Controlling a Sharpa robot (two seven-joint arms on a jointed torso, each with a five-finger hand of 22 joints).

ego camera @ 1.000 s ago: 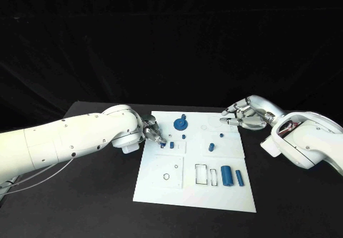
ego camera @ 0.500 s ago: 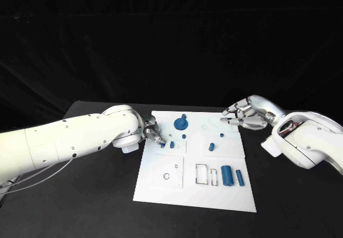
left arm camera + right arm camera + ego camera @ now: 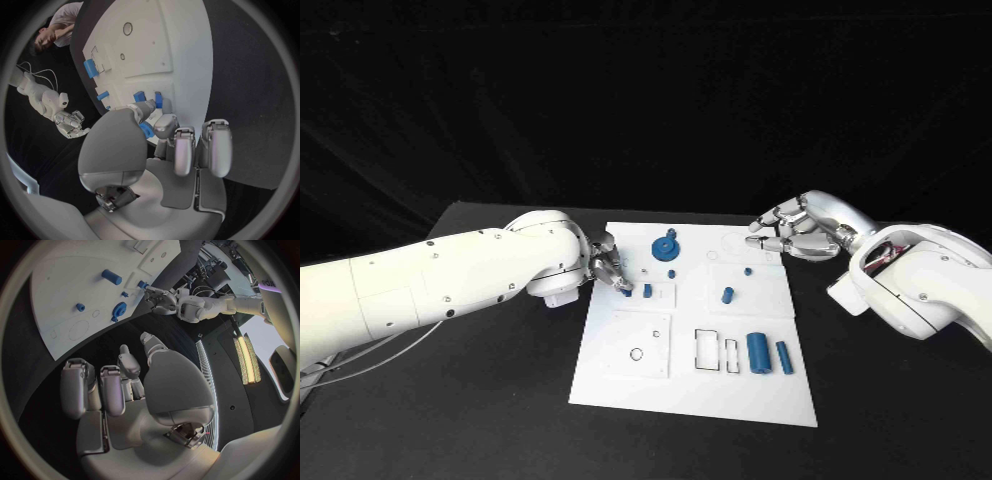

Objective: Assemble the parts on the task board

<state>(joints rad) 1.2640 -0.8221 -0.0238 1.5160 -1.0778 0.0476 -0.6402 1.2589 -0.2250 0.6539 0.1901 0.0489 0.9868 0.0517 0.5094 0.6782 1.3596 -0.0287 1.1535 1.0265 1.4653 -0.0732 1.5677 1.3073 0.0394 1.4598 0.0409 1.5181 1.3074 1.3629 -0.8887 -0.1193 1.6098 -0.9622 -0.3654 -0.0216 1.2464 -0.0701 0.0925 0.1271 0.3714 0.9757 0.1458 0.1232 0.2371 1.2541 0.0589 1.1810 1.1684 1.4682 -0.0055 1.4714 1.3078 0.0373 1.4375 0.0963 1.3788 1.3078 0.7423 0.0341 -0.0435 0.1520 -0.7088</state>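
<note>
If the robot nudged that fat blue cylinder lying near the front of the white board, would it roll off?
Probably it would roll: the fat blue cylinder lies on its side on the flat task board. It looks like stiff, solid plastic, so likely light and unbending. The thinner blue peg beside it might stop a roll that way.

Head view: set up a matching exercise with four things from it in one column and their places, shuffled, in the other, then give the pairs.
1. round blue gear
2. two blue cylinders
3. left hand
4. right hand

A. at the task board's left edge
B. near the board's far edge
C. beyond the board's far right corner
D. near the board's right edge, nearer the robot

Pairs: 1-B, 2-D, 3-A, 4-C
</note>
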